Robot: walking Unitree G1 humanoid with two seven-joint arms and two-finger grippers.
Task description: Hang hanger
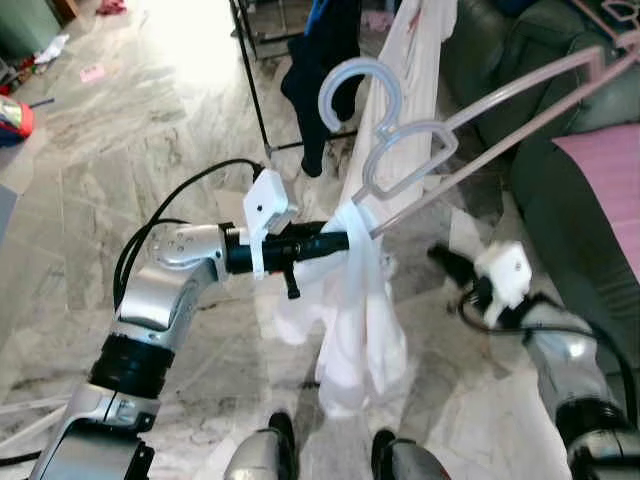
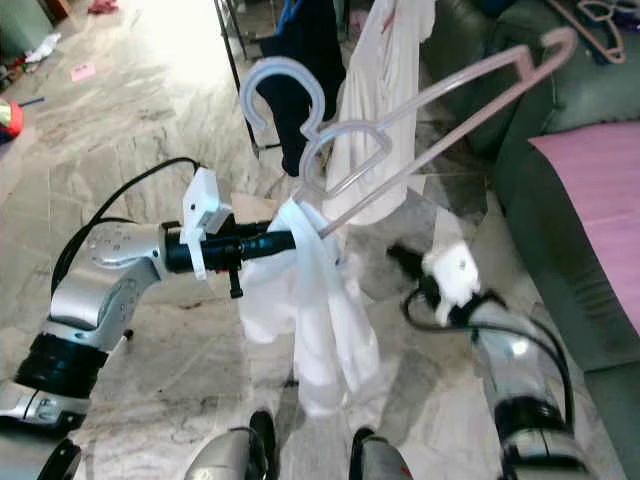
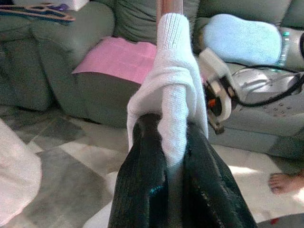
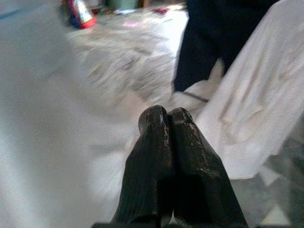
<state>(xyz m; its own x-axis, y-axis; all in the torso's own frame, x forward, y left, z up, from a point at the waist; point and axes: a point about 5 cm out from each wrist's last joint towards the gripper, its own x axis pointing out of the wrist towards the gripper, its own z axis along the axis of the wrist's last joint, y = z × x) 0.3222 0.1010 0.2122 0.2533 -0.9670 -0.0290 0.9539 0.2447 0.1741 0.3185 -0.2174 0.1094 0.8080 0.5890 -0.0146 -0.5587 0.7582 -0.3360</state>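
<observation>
The sofa (image 1: 560, 190) lies beyond my left gripper (image 1: 340, 241), which is clamped on a white cloth (image 1: 360, 310) and the hanger (image 1: 470, 120) rising from it. My right gripper (image 4: 167, 118), lower down, is pressed together, empty.

Grey-veined marble floor (image 1: 120, 150) all across the room; strong daylight washing it out at the far end; a dark green sofa (image 1: 560, 200) fills the right side, with a pink cloth (image 1: 610, 170) spread over its seat; a black metal rack (image 1: 255, 90) stands far centre, dark and white garments hanging on it; a red-and-white object (image 1: 12, 118) and small scraps lie scattered far left.
</observation>
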